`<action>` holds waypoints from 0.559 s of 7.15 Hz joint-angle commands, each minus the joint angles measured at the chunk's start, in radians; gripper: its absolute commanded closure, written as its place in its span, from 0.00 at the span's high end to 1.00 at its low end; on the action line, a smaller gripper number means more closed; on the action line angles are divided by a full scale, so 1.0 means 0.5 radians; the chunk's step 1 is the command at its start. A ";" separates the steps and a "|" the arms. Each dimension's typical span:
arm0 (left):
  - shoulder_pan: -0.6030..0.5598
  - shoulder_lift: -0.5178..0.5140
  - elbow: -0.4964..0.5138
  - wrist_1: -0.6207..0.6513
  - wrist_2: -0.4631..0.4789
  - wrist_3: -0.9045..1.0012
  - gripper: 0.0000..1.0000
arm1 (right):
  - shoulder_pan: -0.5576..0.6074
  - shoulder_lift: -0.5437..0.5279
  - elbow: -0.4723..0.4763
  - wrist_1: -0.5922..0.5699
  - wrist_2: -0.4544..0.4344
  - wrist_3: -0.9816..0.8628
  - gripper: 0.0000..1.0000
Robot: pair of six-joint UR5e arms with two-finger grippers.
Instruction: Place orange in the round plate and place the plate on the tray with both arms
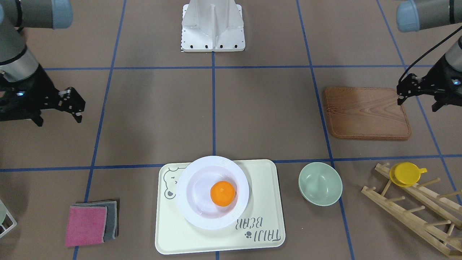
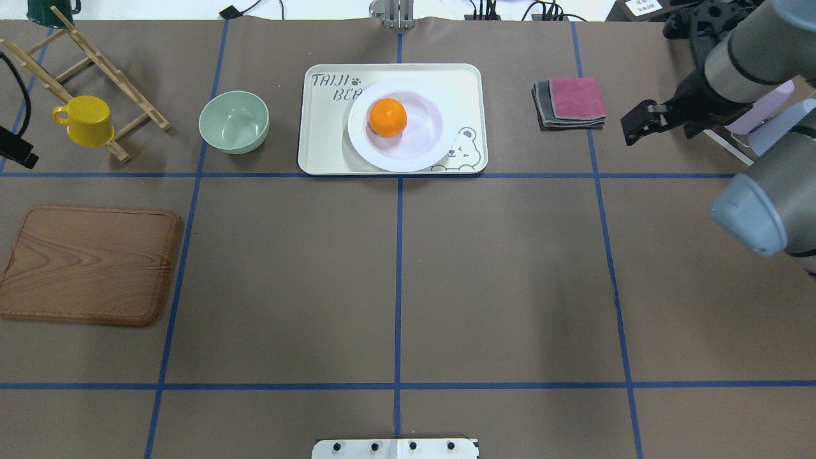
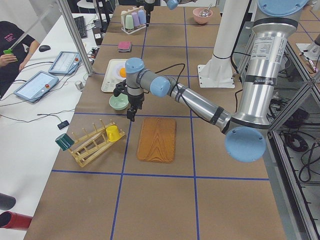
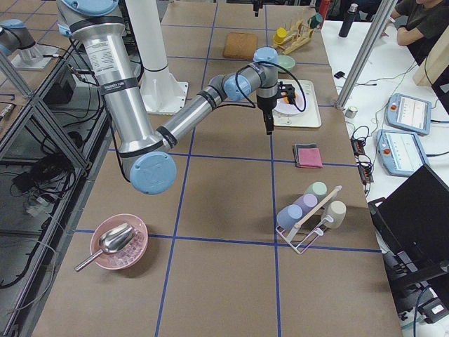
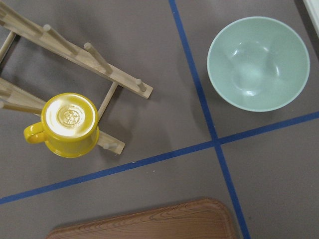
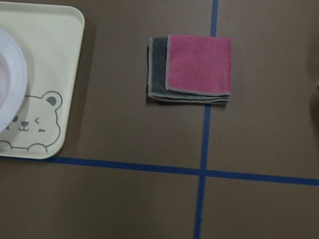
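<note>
The orange [image 1: 222,193] lies in the sunken centre of the white round plate [image 1: 195,216]. That plate rests on the cream tray [image 1: 265,180], toward the end with the bear drawing. The same group shows in the overhead view: orange [image 2: 387,116], plate [image 2: 427,150], tray [image 2: 325,146]. My right gripper [image 1: 77,104] hangs far off to that view's right, open and empty. Over a corner of the wooden board, my left gripper [image 1: 401,92] is open too, holding nothing. Neither gripper touches the plate or the tray.
A pale green bowl [image 1: 320,183] stands beside the tray. A brown wooden board [image 1: 366,113], a wooden rack [image 1: 415,209] with a yellow cup [image 1: 406,174], and folded pink and grey cloths [image 1: 90,224] lie around. The robot's base [image 1: 213,25] is at the far edge.
</note>
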State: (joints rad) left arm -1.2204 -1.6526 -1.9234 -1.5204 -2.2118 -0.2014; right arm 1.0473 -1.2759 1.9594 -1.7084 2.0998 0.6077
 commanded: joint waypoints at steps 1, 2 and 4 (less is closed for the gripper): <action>-0.133 0.285 0.012 -0.116 -0.068 0.117 0.98 | 0.273 -0.267 0.005 -0.065 0.165 -0.462 1.00; -0.164 0.356 0.033 -0.180 -0.068 0.130 0.98 | 0.411 -0.410 -0.007 -0.062 0.275 -0.664 1.00; -0.234 0.372 0.253 -0.339 -0.147 0.130 0.98 | 0.559 -0.672 -0.041 -0.044 0.322 -0.902 1.00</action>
State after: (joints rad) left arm -1.3162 -1.4770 -1.8615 -1.6425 -2.2547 -0.1385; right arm 1.2772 -1.5305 1.9503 -1.7362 2.2413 0.2267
